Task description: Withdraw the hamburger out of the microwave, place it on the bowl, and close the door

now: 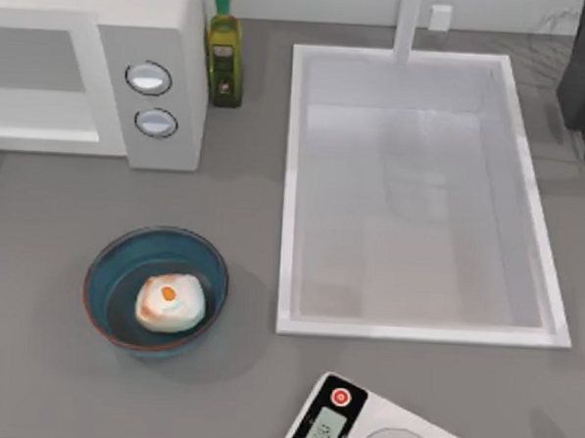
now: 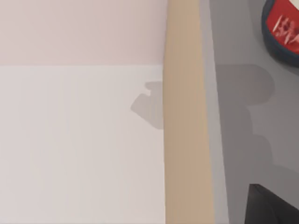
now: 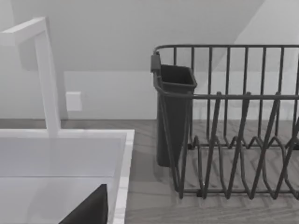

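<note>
- Hamburger [image 1: 170,303] sits inside bowl [image 1: 106,278] on the bench [image 1: 234,393].
- Microwave [image 1: 164,55] door [image 1: 39,86] appears open.
- State of either gripper: cannot tell.

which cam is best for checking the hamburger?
Top view: the hamburger sits whole and unobstructed inside the bowl. The left wrist view looks at a pale surface and counter edge, the right wrist view at the sink and dish rack.

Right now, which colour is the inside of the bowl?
Blue-teal, with a brownish rim; the bowl shows best in the top view, holding the hamburger.
</note>
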